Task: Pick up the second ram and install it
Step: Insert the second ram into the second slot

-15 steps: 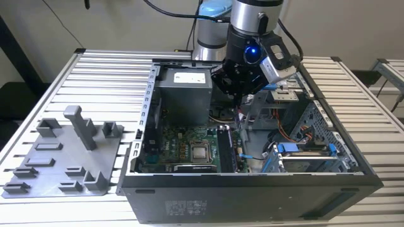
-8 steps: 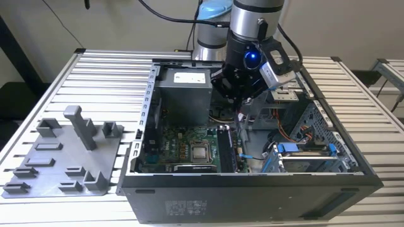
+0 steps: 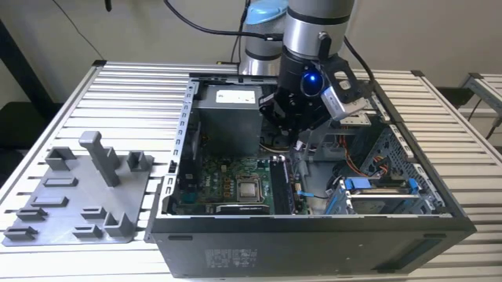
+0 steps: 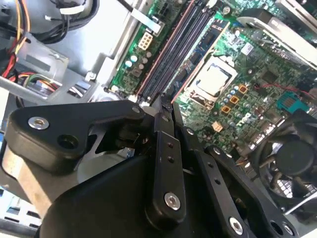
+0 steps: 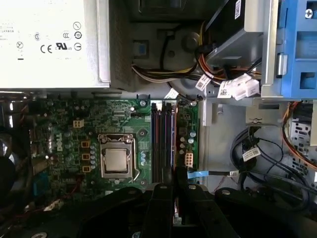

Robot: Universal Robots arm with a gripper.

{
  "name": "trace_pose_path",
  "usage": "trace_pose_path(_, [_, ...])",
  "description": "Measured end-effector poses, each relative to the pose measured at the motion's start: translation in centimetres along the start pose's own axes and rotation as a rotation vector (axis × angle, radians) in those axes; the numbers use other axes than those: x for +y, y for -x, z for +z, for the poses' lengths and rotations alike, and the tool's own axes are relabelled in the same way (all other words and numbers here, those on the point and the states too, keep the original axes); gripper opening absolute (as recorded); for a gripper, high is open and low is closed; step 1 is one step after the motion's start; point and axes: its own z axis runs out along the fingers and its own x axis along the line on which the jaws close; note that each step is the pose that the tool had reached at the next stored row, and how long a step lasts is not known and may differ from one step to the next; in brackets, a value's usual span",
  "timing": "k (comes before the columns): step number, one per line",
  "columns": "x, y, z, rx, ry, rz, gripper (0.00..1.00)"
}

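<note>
The ram (image 5: 175, 173) sits edge-on between my gripper's (image 5: 174, 192) fingers (image 5: 161, 198), a thin dark sliver. The fingers are drawn narrow on it, so I judge it is held, though little of the board shows. It hangs over the near end of the slots (image 5: 162, 141), which run away from it beside the socket (image 5: 116, 161) on the board (image 5: 64, 124). In the exterior view the gripper (image 3: 297, 132) is down inside the case (image 3: 314, 218), above the slots (image 3: 281, 182), and not yet at them. My worries: the stick may be skewed in so narrow a grip and miss its slot. It may come down on a neighbouring slot. The pale blue cable (image 5: 204, 173) lying just beside the slots could snag a finger.
</note>
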Motion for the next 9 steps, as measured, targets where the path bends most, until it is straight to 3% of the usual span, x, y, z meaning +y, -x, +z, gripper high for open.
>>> trace_pose_path(4, [-0.24,-0.56,0.55,-0.0001,0.0002,-0.002,0.14])
trace_pose_path(9, [-0.49,-0.68,1.45,-0.0001,0.0002,-0.003,0.14])
